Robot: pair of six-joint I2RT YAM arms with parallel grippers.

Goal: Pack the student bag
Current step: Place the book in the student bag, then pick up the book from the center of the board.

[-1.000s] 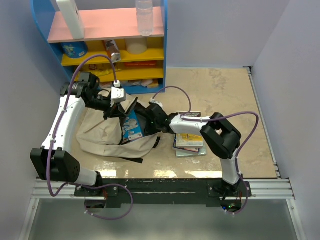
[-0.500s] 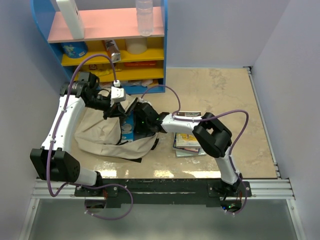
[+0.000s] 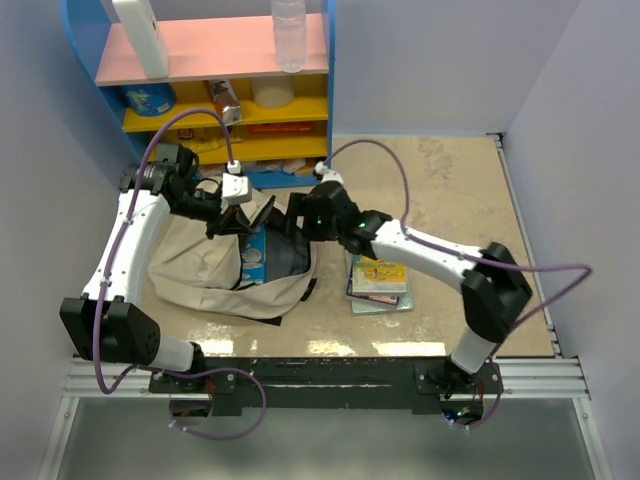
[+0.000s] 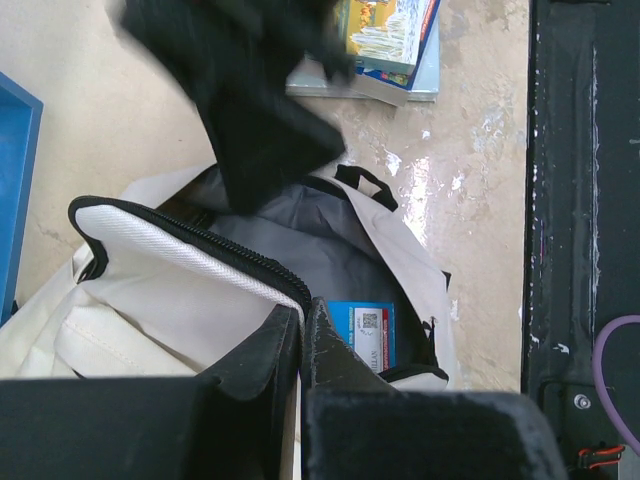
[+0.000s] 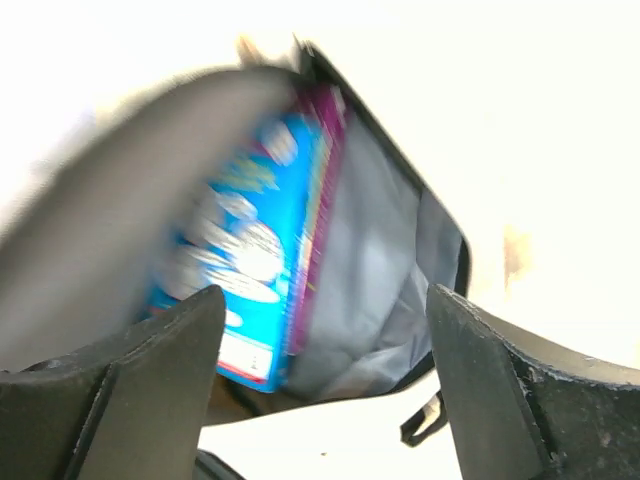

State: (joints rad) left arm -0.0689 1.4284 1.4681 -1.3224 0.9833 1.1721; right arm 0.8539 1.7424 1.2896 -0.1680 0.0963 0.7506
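- The student bag (image 3: 200, 275) lies slumped on the left part of the surface (image 3: 450, 200), just in front of the shelf (image 3: 215, 50) at the far-left corner. Its mouth is turned up and toward the middle.
- The left end effector (image 4: 303, 322) is pinched shut on the zippered rim of the flap and holds it up, so the mouth gapes. It grips only thin fabric. If that slips out, the flap would likely drop over the opening and block whatever comes next.
- The right end effector (image 3: 300, 215) hangs over the mouth with its fingers spread wide and nothing between them.
- A blue book (image 3: 257, 255) lies flat inside the bag, against the grey lining. The right wrist view is blurred, so I cannot tell how deep it sits. If it is not fully in, it may lie across the opening and jam the next item.
- The spread fingers are close to the rim and a black strap. Catching either one could drag the soft bag or pull it out of the left pinch.
- The stack of books (image 3: 380, 282) lies just right of the bag, toward the near edge. A low reach could push the stack along instead of lifting its top book.
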